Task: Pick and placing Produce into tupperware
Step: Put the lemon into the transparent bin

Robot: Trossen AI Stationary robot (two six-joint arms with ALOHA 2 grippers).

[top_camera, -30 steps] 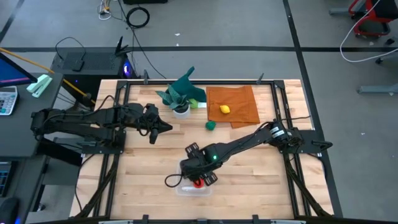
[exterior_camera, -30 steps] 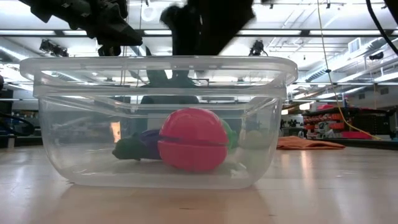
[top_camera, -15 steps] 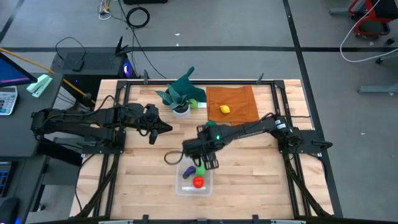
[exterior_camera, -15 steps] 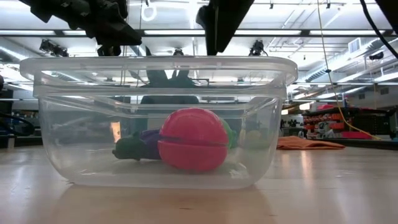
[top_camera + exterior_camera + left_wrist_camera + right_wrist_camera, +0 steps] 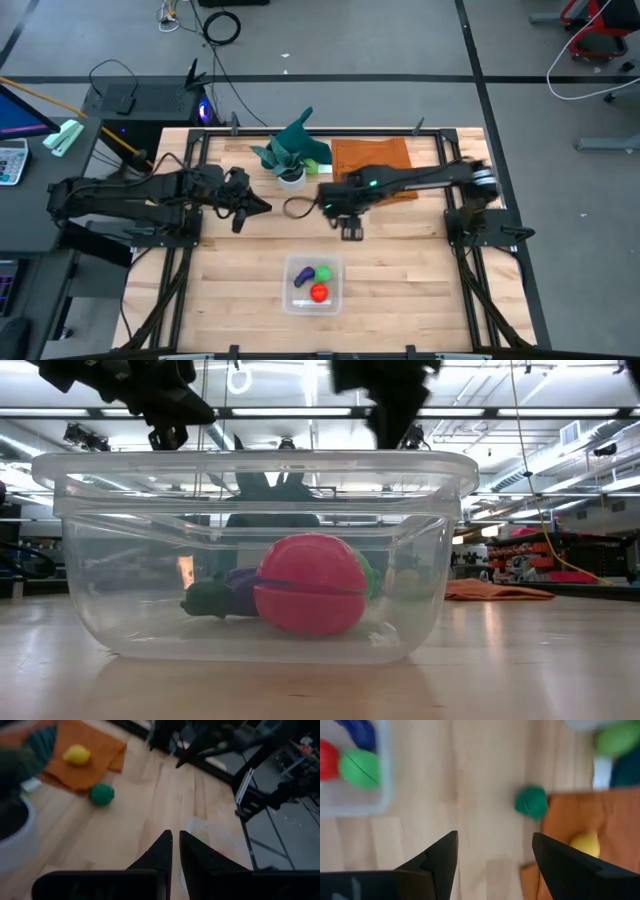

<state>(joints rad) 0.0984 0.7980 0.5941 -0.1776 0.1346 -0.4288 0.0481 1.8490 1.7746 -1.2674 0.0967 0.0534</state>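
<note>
The clear tupperware (image 5: pixel 313 284) stands near the table's near edge. In it lie the purple piece (image 5: pixel 302 276), the light green piece (image 5: pixel 323 272) and the red piece (image 5: pixel 318 292). The low view shows the red piece (image 5: pixel 310 598) in front. The dark green piece (image 5: pixel 531 802) lies on the wood beside the orange cloth (image 5: pixel 592 815), and the yellow piece (image 5: pixel 585 844) rests on that cloth. My right gripper (image 5: pixel 352 230) hangs open and empty between the tupperware and the dark green piece. My left gripper (image 5: pixel 262 206) waits shut, to the left of centre.
A teal-leaved plant in a white pot (image 5: pixel 291 155) stands at the far edge, left of the cloth, with something pale green (image 5: pixel 615 737) beside it. A dark cable (image 5: pixel 296 208) loops out to the left of the right gripper. Bare wood lies around the tupperware.
My right gripper has risen from just over the tupperware and swung toward the table's far edge, ending near the dark green piece and the cloth. The three pieces stay in the tupperware.
</note>
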